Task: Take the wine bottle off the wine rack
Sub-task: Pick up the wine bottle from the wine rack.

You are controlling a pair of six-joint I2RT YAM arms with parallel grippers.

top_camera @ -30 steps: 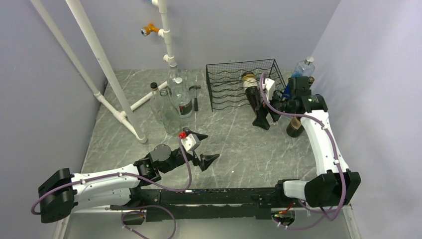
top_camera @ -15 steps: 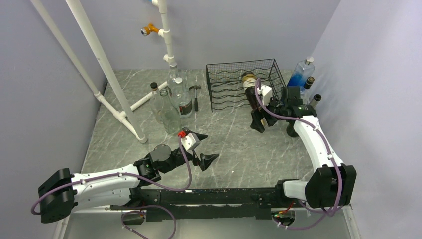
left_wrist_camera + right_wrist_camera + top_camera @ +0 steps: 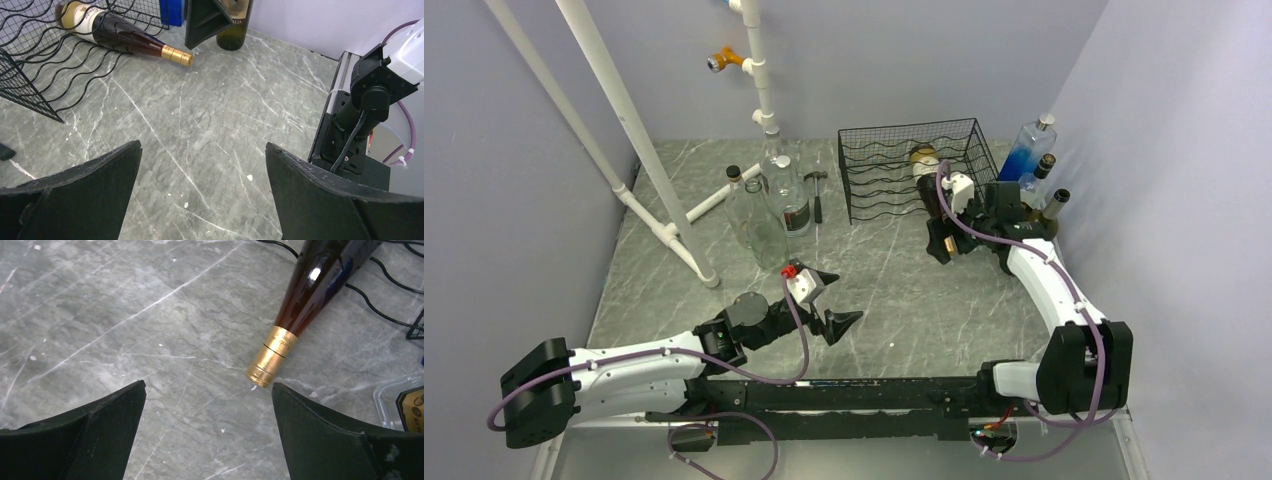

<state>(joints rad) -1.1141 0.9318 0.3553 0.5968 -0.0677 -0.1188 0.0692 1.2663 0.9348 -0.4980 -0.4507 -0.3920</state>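
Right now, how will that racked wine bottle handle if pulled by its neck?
Likely slippery: the wine bottle is glossy glass with a glare spot, and probably fragile. It lies on its side, neck out of the wine rack, so it may roll once freed.

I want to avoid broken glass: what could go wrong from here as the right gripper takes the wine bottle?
The open right gripper is not centred on the neck of the wine bottle; closing there might slip on smooth glass.
Upright bottles stand close to the right arm; pulling back might knock them over.
The bottle's body lies inside the wine rack; a skewed pull might drag it.
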